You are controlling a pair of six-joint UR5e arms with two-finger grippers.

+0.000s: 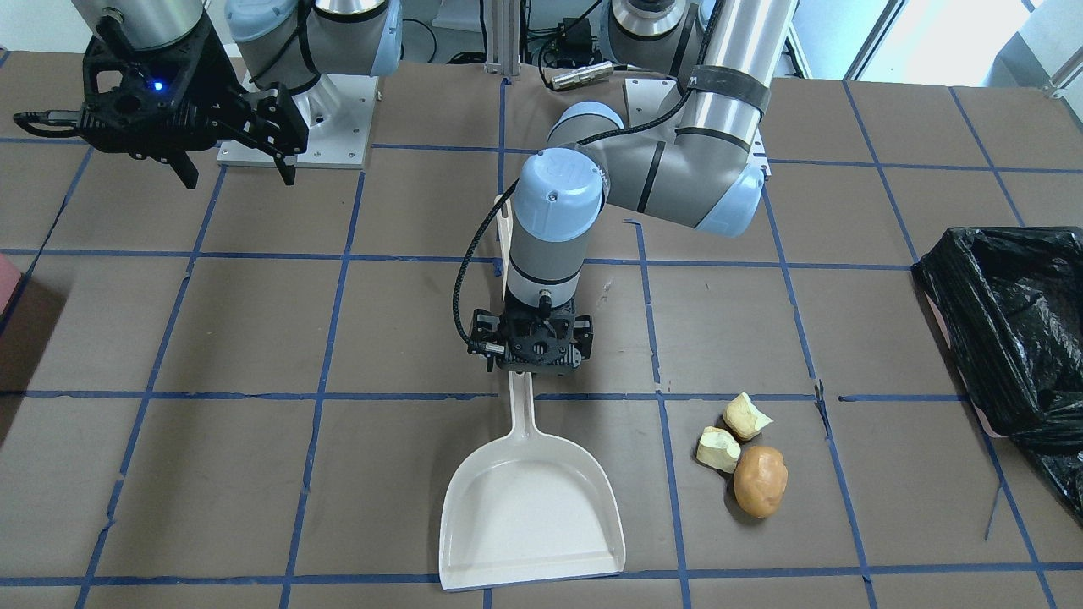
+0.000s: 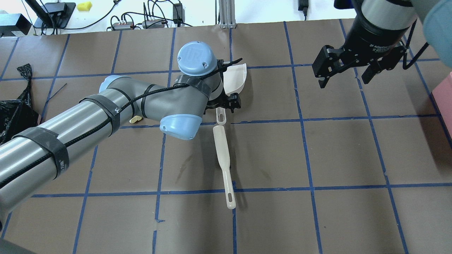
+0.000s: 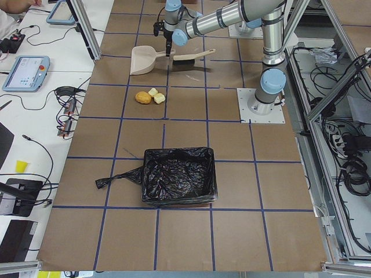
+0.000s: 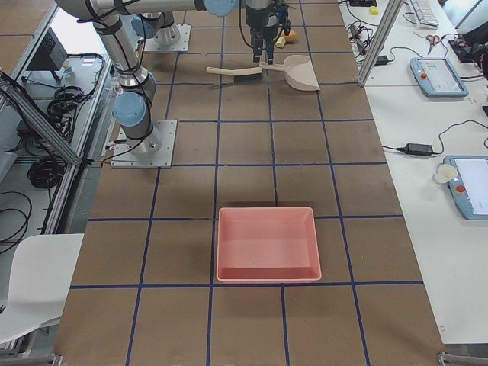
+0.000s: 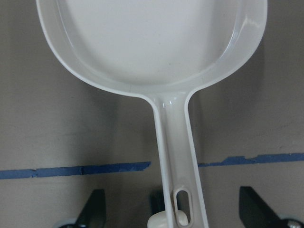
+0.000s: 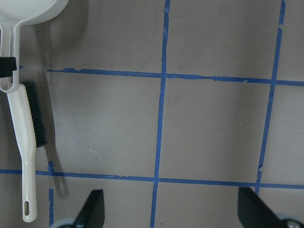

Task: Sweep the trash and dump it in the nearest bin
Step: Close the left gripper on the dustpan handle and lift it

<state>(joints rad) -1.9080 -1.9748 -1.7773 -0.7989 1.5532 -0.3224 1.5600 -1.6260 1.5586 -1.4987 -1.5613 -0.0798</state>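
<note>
Currently L gripper [image 1: 531, 353] sits low over dustpan [image 1: 533, 507] handle, jaws apart either side, not clamped. R gripper [image 2: 344, 80] hangs w/ jaws apart. Clustered trash [image 1: 744, 457] lies btwn dustpan & bin [image 1: 1007, 321].

We see the trash bunched close together: one pale yellow jagged chunk [image 1: 746, 416], a second pale chunk [image 1: 717, 448] and a round orange-brown lump [image 1: 760, 480] right beside it. The bin [image 3: 177, 152], lined with a crinkly, shiny black bag, stands open, well apart from them.
</note>
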